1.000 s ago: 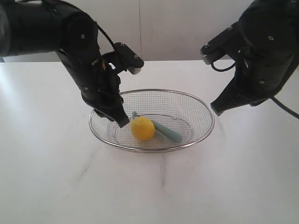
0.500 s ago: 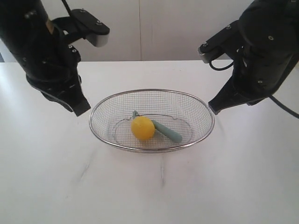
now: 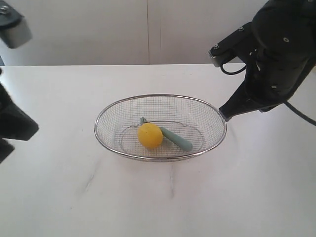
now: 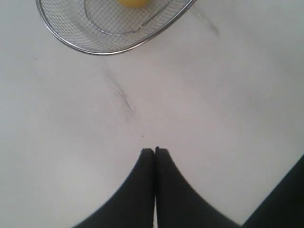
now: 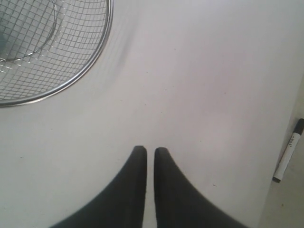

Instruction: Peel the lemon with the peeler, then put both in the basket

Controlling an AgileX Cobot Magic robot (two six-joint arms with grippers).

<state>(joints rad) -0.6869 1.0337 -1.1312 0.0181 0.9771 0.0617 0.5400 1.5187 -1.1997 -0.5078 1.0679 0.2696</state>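
The yellow lemon (image 3: 150,136) lies in the silver mesh basket (image 3: 217,116) at the middle of the table. Behind and beside it lies the teal peeler (image 3: 176,138), its head hidden by the fruit. My left gripper (image 4: 155,150) is shut and empty over bare table. In the left wrist view the basket rim (image 4: 109,50) and a sliver of lemon (image 4: 132,3) lie well ahead of it. In the exterior view only part of the left arm shows, at the left edge. My right gripper (image 3: 224,114) (image 5: 146,149) hangs just outside the basket's right rim (image 5: 71,83), fingers nearly together, holding nothing.
The white table (image 3: 237,197) stretches around the basket on all sides. A black-and-white marker pen (image 5: 288,156) lies near the table's edge by the right gripper. A pale wall stands behind the table.
My left arm has pulled out of the basket and far off to the left, its jaws closing on the way. The lemon, peeler and right arm have stayed put.
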